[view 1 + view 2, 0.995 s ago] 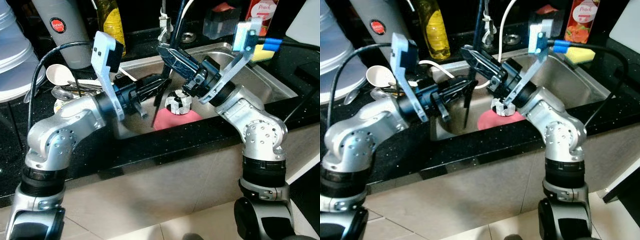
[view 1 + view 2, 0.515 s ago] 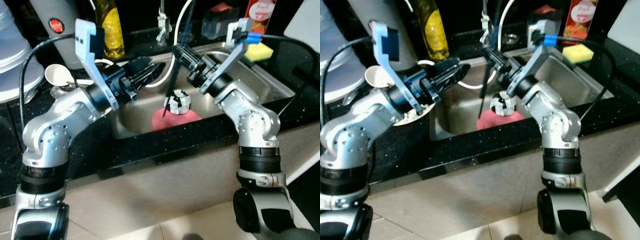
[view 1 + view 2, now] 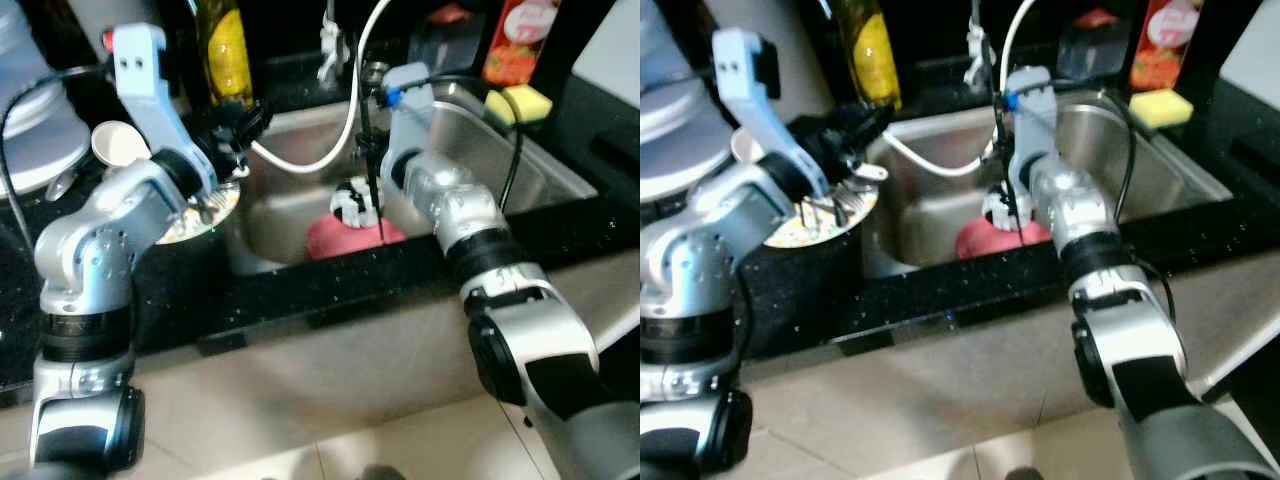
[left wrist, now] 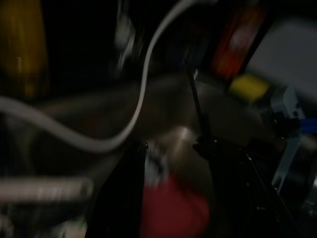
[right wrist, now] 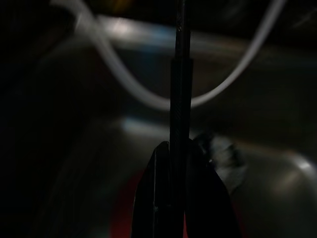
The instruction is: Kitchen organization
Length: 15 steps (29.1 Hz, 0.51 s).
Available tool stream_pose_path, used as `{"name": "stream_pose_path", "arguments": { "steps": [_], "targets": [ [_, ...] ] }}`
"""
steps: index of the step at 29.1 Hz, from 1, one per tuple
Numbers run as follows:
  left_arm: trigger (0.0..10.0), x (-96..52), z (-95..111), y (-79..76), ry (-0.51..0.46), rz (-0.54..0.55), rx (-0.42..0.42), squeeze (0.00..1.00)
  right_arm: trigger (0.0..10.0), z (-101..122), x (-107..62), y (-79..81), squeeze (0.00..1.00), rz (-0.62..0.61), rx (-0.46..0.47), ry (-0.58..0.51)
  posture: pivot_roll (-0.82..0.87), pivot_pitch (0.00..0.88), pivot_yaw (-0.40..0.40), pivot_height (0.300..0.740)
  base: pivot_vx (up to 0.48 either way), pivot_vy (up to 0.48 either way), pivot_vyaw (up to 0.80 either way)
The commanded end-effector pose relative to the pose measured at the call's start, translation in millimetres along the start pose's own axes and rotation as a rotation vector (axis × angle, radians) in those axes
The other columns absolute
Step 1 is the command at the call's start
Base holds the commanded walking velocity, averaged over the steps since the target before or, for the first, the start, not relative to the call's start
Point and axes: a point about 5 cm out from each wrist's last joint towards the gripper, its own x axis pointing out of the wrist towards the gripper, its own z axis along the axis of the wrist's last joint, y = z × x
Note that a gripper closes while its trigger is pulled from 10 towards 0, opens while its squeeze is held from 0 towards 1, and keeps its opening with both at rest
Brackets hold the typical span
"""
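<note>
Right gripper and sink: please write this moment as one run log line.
right gripper: shut on thin black rod, upright over sink | left gripper: above plate of cutlery | red dish: in sink

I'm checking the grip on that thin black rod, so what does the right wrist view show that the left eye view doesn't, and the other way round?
Right wrist view: the right claw shut tight on the thin black rod, close up. Left eye view: the left claw over the dish of cutlery, the yellow bottle and the yellow sponge. Both: the white hose curving across the steel sink and the red plate in it.
</note>
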Motion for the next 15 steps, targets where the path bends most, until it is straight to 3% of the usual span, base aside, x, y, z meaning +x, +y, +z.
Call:
{"name": "stream_pose_path", "arguments": {
  "steps": [1,2,4,10,15],
  "targets": [
    [10.0,3.1,-12,5.3,0.115,0.017,0.021,0.0,10.0,3,1.7,3.9,0.0,0.011,-0.057,-0.014,0.0,0.073,0.05,0.74,0.0,0.0,0.0],
    [10.0,5.7,-19,8.1,0.195,-0.001,0.055,0.0,10.0,1,3.2,5.7,0.0,0.009,-0.068,-0.008,0.0,0.083,0.064,0.74,0.0,0.0,0.0],
    [10.0,7.3,-22,12.2,0.248,-0.012,0.078,0.0,10.0,-1,4.4,6.8,0.0,0.002,-0.078,-0.003,0.0,0.086,0.068,0.74,0.0,0.0,0.0],
    [10.0,22.0,-7,35.4,0.42,-0.052,0.206,0.0,10.0,-12,11.0,18.6,0.0,-0.016,-0.08,0.053,0.02,0.118,0.12,0.74,0.0,0.0,0.0],
    [10.0,34.3,3,33.6,0.439,-0.087,0.233,0.0,10.0,-18,11.0,16.1,0.0,-0.055,0.005,0.098,0.02,0.123,0.13,0.74,0.0,0.0,0.0]
  ]
}}
